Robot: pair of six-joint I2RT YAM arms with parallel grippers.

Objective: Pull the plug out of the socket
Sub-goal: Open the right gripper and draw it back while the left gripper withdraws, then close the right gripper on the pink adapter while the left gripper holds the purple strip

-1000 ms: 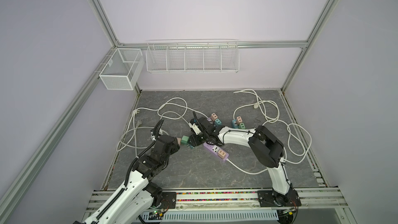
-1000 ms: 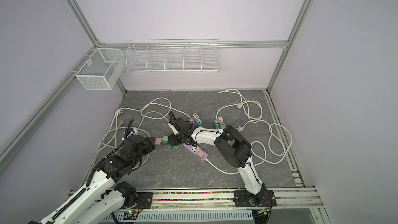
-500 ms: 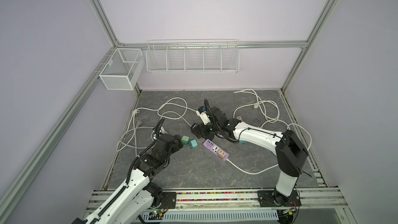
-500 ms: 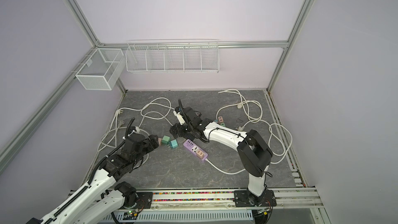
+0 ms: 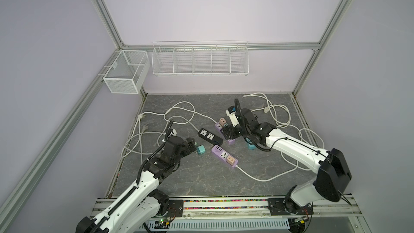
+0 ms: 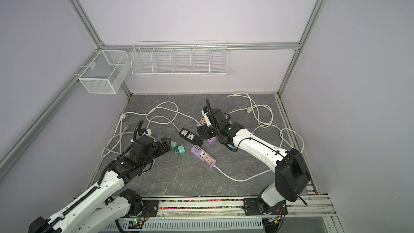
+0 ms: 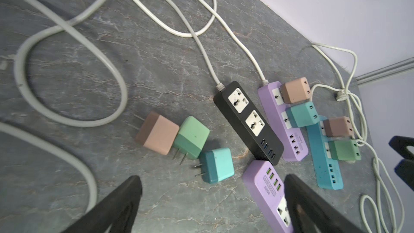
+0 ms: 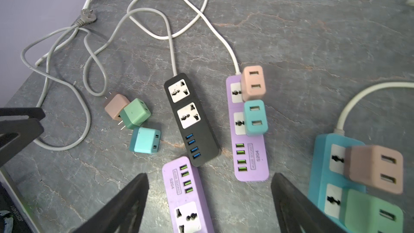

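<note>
Lining up a pull: left claw point(image 7: 212, 176) and right claw point(image 8: 210, 174) both released, empty. Three loose plugs point(image 8: 134, 114) beside black strip point(image 8: 192, 119); pink plug point(image 8: 253, 82) seated in purple strip point(image 8: 253, 164) alongside it. Next, likely: straddle, clench, pull straight off.

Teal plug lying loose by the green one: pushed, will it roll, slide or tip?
Probably won't roll: the teal plug is a blocky cube lying on a flat face. Likely light, so it should slide on the smooth table, perhaps pivoting where its prongs drag. It seems to touch the green plug, which may shift too.
</note>
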